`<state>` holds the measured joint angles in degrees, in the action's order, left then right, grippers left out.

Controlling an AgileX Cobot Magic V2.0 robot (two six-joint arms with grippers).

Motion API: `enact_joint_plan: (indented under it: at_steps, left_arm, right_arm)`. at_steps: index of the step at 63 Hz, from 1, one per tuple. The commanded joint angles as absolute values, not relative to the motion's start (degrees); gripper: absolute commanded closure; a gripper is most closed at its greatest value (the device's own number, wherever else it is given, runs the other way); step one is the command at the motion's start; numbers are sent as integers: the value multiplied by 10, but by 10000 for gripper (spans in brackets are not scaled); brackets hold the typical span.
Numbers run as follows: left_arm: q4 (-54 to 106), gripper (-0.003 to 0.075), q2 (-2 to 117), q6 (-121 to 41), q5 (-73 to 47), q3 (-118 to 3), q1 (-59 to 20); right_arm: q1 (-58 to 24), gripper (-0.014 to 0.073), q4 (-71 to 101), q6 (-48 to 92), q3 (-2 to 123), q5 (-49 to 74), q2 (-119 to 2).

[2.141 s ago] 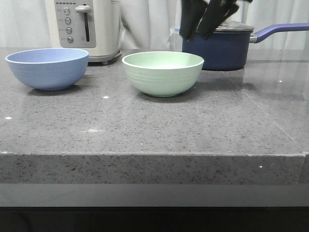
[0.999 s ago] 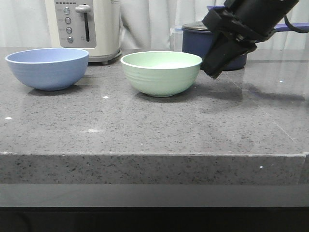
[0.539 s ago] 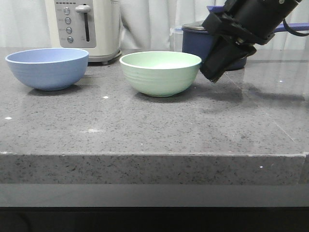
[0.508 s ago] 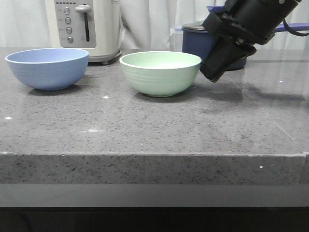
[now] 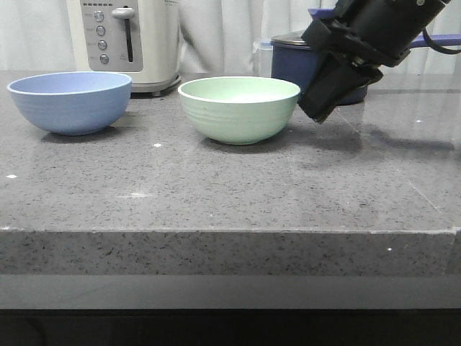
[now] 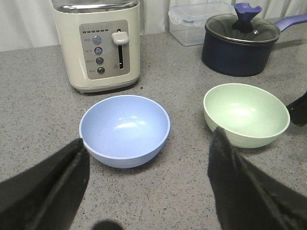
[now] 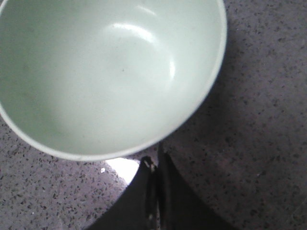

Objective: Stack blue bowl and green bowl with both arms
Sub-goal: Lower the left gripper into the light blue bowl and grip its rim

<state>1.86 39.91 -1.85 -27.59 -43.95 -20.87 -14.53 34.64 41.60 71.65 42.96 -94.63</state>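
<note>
Front view: a grey speckled stone counter (image 5: 230,187) holds two bowls. The blue bowl (image 5: 70,101) sits upright at the far left. The green bowl (image 5: 238,109) sits upright near the middle, well apart from the blue one. Behind the blue bowl stands a cream toaster (image 5: 124,40). A dark navy saucepan (image 5: 302,61) sits behind the green bowl, partly hidden by the right gripper (image 5: 317,108). That black gripper slants down from the upper right, its tip just beside the green bowl's right rim and above the counter. Whether it touches the bowl cannot be told from here.

Left wrist view: the left gripper (image 6: 148,187) has its two dark fingers (image 6: 55,187) spread wide, holding nothing. The blue bowl (image 6: 124,129) lies on the counter beyond them, empty. The green bowl (image 6: 246,114) is to its right, also empty. Farther back are the toaster (image 6: 98,43), the lidded saucepan (image 6: 241,43) and a clear plastic box (image 6: 196,21).

Right wrist view: the green bowl's (image 7: 105,72) pale inside fills most of the frame. The right gripper's (image 7: 154,184) two fingers are pressed together with no gap, gripping nothing, their tip just outside the bowl's rim over the counter (image 7: 259,120).
</note>
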Motion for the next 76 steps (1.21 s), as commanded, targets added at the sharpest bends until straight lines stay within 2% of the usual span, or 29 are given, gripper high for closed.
enact_joint_plan:
  at_steps: [1,24,45,65,70,76]
  left_arm:
    - [19,208,428,-12,-271,-485,-182]
    - [50,208,655,-12,-398,-641,-54]
    - [96,208,843,-12,-438,-764,-51]
    - [141,210,954,-12,-433,-812,-51]
    - [151,245,965,-12,-426,-811,-51]
    - [154,349,972,-12,-421,-811,-51]
  right_arm:
    - [-143,658,367,423,730,422,-925]
    - [-143,658,367,423,730,422,-925]
    - [-143,658,367,423,730,422,-925]
    - [-143,658,367,423,730,422,-925]
    - [-143,658,367,423,730,422,-925]
    - [-143,658,367,423,730,422,-925]
